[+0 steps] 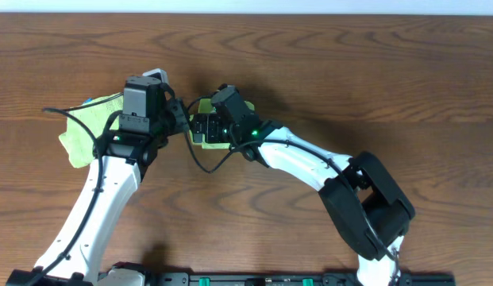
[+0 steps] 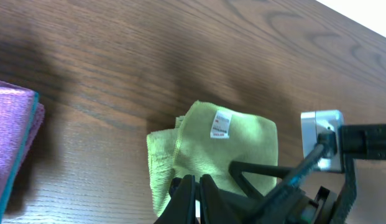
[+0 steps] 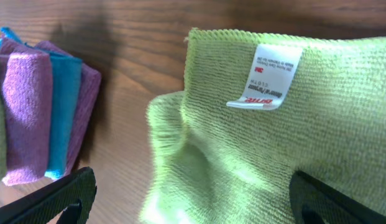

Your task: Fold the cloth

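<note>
Bright even light, soft shadows on table (image 1: 349, 63), mild wood glare; rt-wrist view's fingers (image 3: 50, 199) blurry.

On the table (image 1: 349, 71), left of its middle, the cloth (image 3: 292, 143). Lies flat and folded, with layers overlapping at its left side. On top of it, a label (image 3: 265, 78), near the edge farthest from both wrist cameras. Directly above the cloth, the right gripper (image 3: 193, 186), with one finger out to each side. At the cloth's left side, well above its edge, the left gripper (image 2: 194, 193). Further left, apart from the cloth with bare table between, a stack of folded cloths (image 3: 43, 118). Sits partly under the left arm (image 1: 111, 183) in the overhead view.
</note>
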You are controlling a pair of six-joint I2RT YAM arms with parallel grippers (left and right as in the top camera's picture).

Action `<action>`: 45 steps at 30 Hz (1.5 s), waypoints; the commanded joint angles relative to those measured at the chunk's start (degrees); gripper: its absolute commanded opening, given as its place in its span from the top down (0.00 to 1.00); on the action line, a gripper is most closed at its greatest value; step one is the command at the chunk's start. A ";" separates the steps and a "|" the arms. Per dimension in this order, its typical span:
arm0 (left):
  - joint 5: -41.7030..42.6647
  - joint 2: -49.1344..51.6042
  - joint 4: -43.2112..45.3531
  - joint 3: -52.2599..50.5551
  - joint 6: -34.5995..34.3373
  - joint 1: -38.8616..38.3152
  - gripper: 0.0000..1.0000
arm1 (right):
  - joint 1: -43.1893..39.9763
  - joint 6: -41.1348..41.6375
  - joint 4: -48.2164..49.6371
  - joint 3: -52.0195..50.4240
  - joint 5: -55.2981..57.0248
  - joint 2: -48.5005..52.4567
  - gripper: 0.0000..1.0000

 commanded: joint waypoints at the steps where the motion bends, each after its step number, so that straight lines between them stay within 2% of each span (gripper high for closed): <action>1: -0.15 -0.98 -0.02 0.68 0.83 1.14 0.94 | 0.83 -1.11 0.11 1.77 -1.70 0.66 0.01; 9: -0.17 -2.14 -0.02 0.72 0.85 1.36 0.94 | 0.61 -1.38 -2.40 3.23 -2.82 -1.05 0.01; 12: -0.17 -2.84 -0.02 0.72 1.09 1.36 0.93 | -0.28 -4.20 -4.26 3.76 -2.05 -3.74 0.01; 13: -0.17 -3.04 -0.04 0.72 1.29 1.36 0.86 | -0.92 -5.40 -5.79 4.09 -0.98 -5.42 0.01; 15: -0.15 -3.37 -0.44 0.72 1.29 1.33 0.62 | -2.45 -7.74 -9.09 4.28 0.92 -9.05 0.01; 18: -0.15 -4.15 -1.29 0.72 1.29 1.33 0.17 | -5.68 -13.35 -15.87 4.28 1.11 -15.69 0.01; 20: -0.15 -4.92 -2.03 0.72 1.29 1.33 0.03 | -7.98 -16.87 -21.05 4.28 1.03 -20.28 0.01; 29: -0.11 -8.28 -4.90 0.72 1.29 1.31 0.05 | -15.85 -25.81 -43.17 3.89 4.76 -39.60 0.01; 31: 1.31 -9.25 -6.32 0.72 1.27 1.22 0.05 | -15.89 -26.34 -47.01 1.51 9.73 -46.42 0.01; 35: 3.54 -10.23 -7.87 0.72 1.25 1.20 0.05 | -15.91 -26.16 -48.11 -6.49 11.37 -57.55 0.01; 39: 4.37 -11.45 -10.05 0.72 1.27 1.18 0.05 | -15.89 -21.90 -48.09 -18.91 12.63 -73.13 0.01; 45: 5.29 -13.99 -12.87 0.72 0.57 1.18 0.05 | -15.89 -15.37 -50.36 -29.22 18.91 -91.76 0.01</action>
